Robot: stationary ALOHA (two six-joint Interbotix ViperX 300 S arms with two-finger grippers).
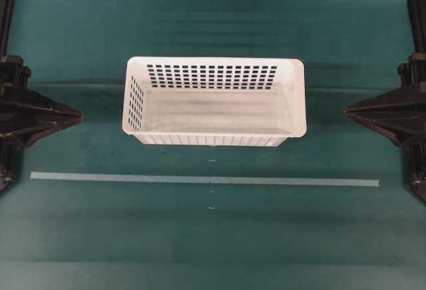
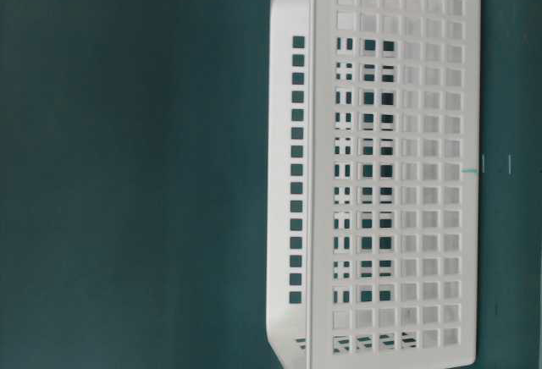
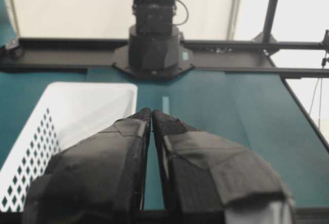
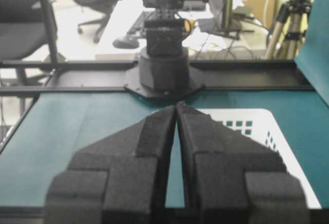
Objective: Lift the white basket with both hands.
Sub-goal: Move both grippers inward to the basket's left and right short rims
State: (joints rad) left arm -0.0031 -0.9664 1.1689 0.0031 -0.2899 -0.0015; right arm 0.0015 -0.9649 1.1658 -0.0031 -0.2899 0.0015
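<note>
Teal table (image 1: 213, 237) carries the basket (image 1: 214, 101) at centre, untouched. Left claw (image 1: 78, 114) at nine o'clock and right claw (image 1: 347, 111) at three wait pressed together, well apart; next they must spread and reach its end rims.

**Setting: robotics lab bench in an office-type room**

Test table (image 1: 80, 237) covered in teal cloth, marked with a pale tape strip (image 1: 200, 181). Black metal frame (image 3: 231, 44) bounds the table; an arm base (image 4: 164, 72) is bolted at its edge. Beyond it: an office chair (image 4: 23, 8), a desk (image 4: 121, 31) with a mouse (image 4: 125, 41), a tripod (image 4: 288, 23).
</note>
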